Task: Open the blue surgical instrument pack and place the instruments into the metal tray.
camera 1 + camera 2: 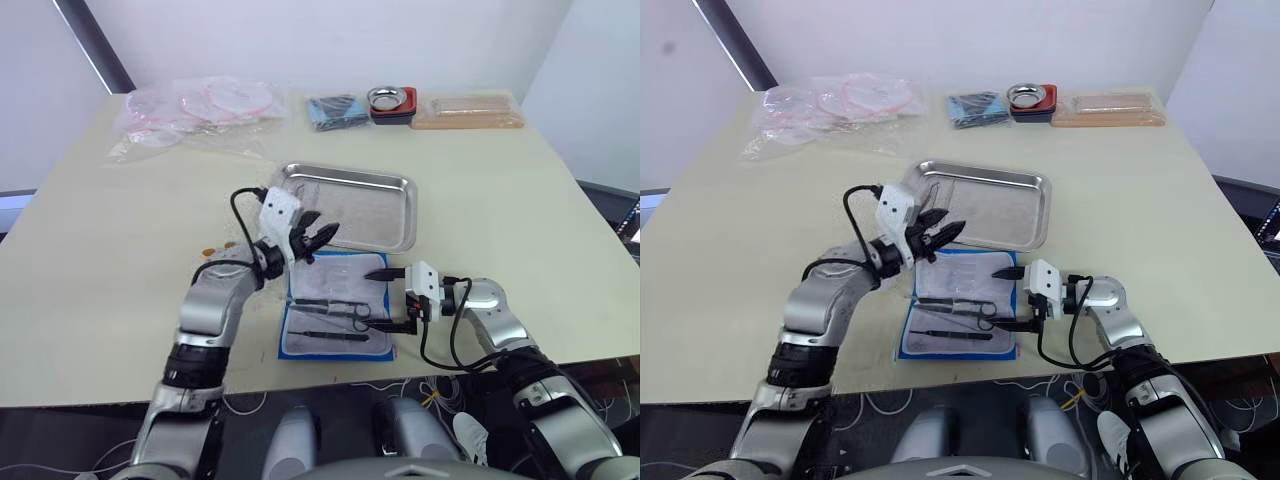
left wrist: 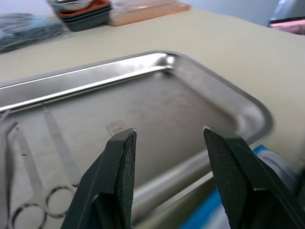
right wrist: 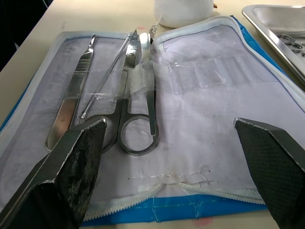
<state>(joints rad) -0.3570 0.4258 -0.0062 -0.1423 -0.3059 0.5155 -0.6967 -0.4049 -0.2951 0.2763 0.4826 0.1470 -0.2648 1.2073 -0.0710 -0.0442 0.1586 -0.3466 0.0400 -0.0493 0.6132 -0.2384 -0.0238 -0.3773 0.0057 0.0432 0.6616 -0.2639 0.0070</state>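
Robotics lab or test room set up as a mock surgical prep station. Plain white walls, 1 dark diagonal beam at the back corner. Landmark: large cream table, bare top, no cloth.

Medical supplies on it: stainless metal tray near the table's middle; opened blue surgical instrument pack just in front of the tray, white lining, scissors and a scalpel-like tool strapped in.

Along the table's far edge: bagged pink-ringed tubing, small blue packet, round metal bowl in red holder, wrapped wooden sticks.

Loose cables hang below the table's near edge.
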